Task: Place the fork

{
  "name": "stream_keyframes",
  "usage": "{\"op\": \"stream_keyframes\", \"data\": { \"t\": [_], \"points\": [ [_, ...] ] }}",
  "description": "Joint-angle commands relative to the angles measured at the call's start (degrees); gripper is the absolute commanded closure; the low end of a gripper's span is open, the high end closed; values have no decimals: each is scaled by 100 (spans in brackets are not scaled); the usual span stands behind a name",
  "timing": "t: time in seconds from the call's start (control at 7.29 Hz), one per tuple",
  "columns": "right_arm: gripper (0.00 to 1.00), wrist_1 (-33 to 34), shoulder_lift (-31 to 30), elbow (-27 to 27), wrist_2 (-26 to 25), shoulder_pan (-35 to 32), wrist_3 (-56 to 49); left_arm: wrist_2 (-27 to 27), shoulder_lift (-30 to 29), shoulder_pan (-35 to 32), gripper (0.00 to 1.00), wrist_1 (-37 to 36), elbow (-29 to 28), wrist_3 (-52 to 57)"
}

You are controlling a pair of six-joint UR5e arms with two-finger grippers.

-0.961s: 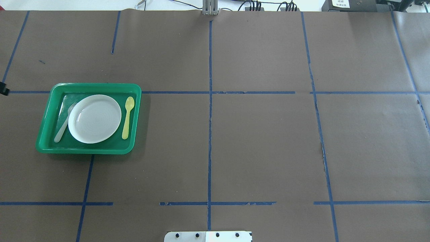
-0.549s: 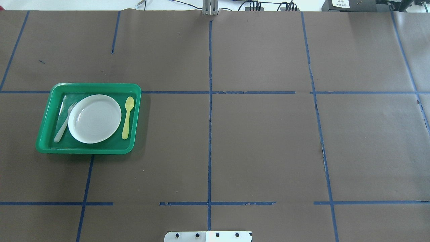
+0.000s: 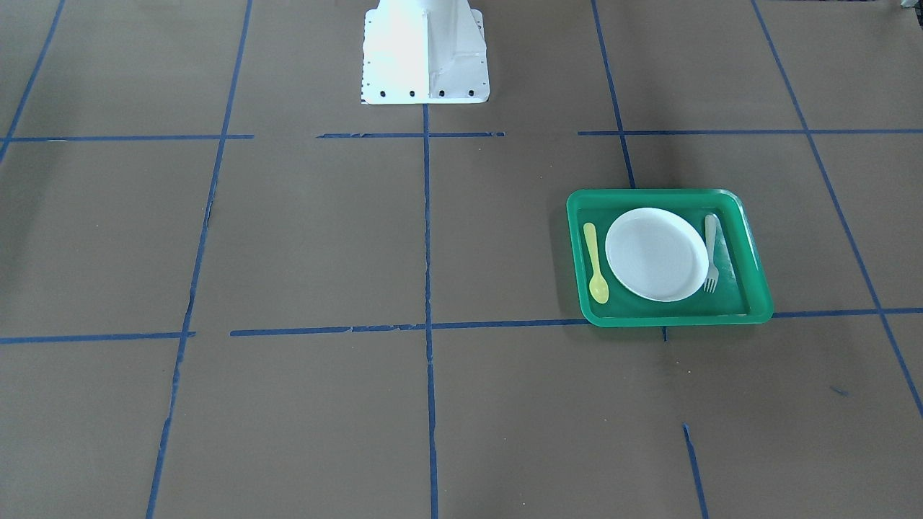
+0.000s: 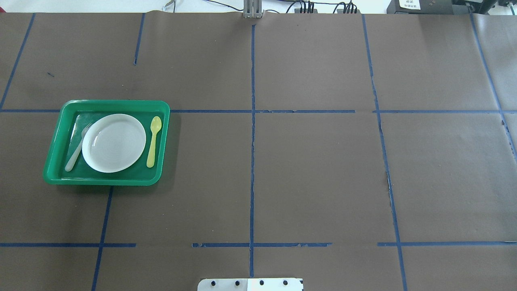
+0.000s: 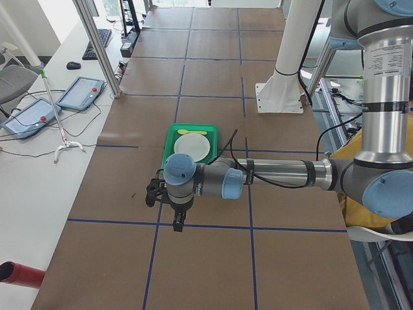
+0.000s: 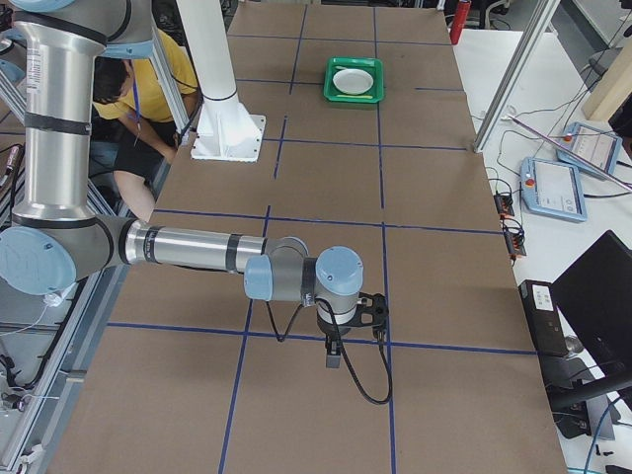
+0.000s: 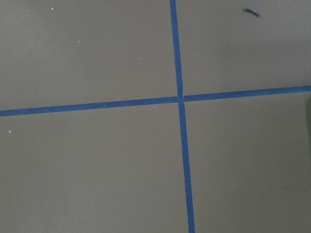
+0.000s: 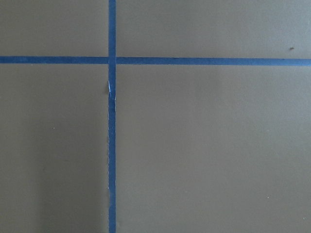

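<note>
The pale grey-green fork (image 4: 76,147) lies in the green tray (image 4: 107,103), along the left side of the white plate (image 4: 114,142). It also shows in the front-facing view (image 3: 711,252). No gripper touches it. My left gripper (image 5: 178,221) shows only in the exterior left view, hovering over the table away from the tray; I cannot tell if it is open or shut. My right gripper (image 6: 333,354) shows only in the exterior right view, far from the tray; I cannot tell its state. Both wrist views show only brown table and blue tape.
A yellow spoon (image 4: 153,141) lies in the tray on the plate's other side. The robot's white base (image 3: 424,50) stands at the table's middle edge. Blue tape lines grid the brown table cover. A person sits behind the robot (image 6: 148,109).
A dark piece of the left gripper at the overhead view's left edge a second ago has left that view. The fork, plate, spoon and tray have not moved.
</note>
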State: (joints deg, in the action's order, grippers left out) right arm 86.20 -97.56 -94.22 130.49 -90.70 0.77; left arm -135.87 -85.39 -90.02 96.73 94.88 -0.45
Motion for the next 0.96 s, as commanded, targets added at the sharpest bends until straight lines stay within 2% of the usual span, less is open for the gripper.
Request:
{"op": "stream_keyframes", "data": {
  "t": [0.0,0.82],
  "points": [
    [0,2,0,0,2,0,2,-19,5,2,0,-5,-4,10],
    [0,2,0,0,2,0,2,34,-4,2,0,4,31,10]
  ]
}}
